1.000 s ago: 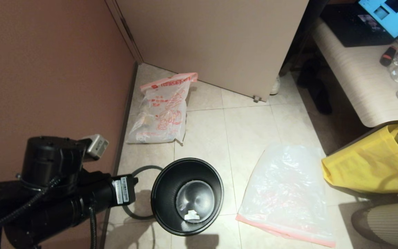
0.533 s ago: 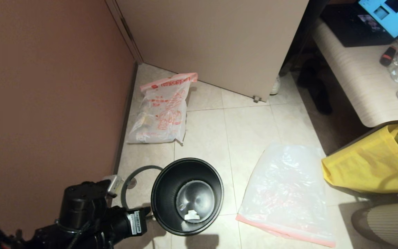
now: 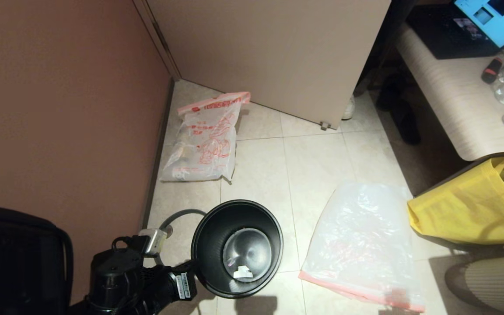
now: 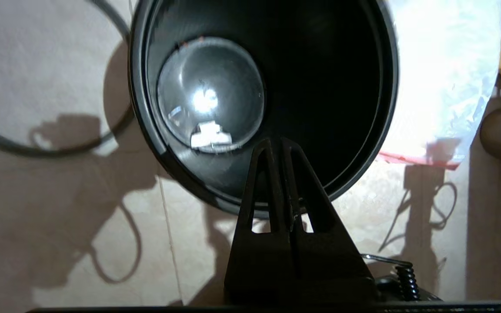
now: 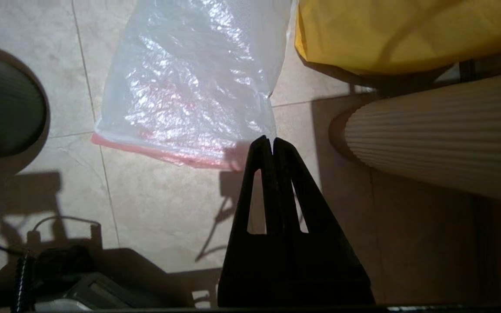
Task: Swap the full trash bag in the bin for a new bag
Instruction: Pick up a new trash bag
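The full trash bag (image 3: 206,140), white with red print, lies on the floor against the wall. The black bin (image 3: 208,236) stands open with only a white scrap (image 3: 243,272) at its bottom. Its grey ring (image 3: 171,217) lies on the floor to the bin's left. The new bag (image 3: 363,245) lies flat to the bin's right, pink band nearest me. My left arm (image 3: 138,280) is low beside the bin. Its gripper (image 4: 278,143) is shut and empty above the bin's (image 4: 342,87) near rim. My right gripper (image 5: 271,140) is shut and empty, above the near corner of the new bag (image 5: 198,74).
A yellow bag (image 3: 470,210) hangs at the right under a table (image 3: 453,87) carrying a laptop and bottles. A ribbed beige pedestal (image 3: 497,280) stands at the near right. A cabinet door (image 3: 278,57) and the brown wall (image 3: 59,109) close off the back and left.
My left arm has dropped and moved closer to the bin's near-left rim. A gripper's shadow now falls on the new bag's near corner. Bags, bin and ring have not moved.
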### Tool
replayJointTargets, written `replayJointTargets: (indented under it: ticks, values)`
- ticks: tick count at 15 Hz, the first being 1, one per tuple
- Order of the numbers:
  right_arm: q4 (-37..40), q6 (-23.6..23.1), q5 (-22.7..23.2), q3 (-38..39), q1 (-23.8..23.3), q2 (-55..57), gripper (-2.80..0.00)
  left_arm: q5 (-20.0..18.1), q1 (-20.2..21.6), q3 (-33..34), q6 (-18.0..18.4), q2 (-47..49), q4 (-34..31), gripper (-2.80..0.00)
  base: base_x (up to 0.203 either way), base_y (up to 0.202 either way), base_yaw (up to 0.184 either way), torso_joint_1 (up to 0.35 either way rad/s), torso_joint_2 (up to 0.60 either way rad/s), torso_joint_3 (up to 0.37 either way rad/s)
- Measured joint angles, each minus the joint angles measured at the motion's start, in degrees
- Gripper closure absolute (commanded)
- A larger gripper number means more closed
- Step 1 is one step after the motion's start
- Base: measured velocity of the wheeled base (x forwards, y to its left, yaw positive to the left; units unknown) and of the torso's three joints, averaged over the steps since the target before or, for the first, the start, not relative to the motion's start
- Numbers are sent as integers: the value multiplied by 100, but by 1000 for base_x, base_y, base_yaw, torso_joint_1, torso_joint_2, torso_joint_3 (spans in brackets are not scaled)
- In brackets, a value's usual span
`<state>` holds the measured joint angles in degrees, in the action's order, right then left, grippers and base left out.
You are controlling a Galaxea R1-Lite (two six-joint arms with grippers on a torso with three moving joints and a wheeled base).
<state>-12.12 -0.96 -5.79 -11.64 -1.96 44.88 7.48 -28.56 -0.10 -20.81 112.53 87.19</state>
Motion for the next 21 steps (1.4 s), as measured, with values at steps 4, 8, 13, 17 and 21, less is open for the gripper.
replayJointTargets:
  ticks: [4,8,13,17,21]
  values:
    - [-1158,116,53,-29,-249,1313,0,518,-507,-24,427,-1259,-889,0,0,0,0,0,0,0]
    - [-1456,241,285,-59,-307,2589,0,1926,-1427,-533,404,-3398,-3328,0,0,0,0,0,0,0]
    - [-3403,74,654,-119,-612,5123,0,3354,-831,-1209,796,-5554,-6451,0,0,0,0,0,0,0]
    - [-5365,-66,1011,-208,-764,6585,0,3569,176,-1439,1271,-6547,-7334,0,0,0,0,0,0,0]
    - [-5472,-66,1049,-372,-791,6951,0,3566,961,-1820,1356,-7300,-8238,0,0,0,0,0,0,0]
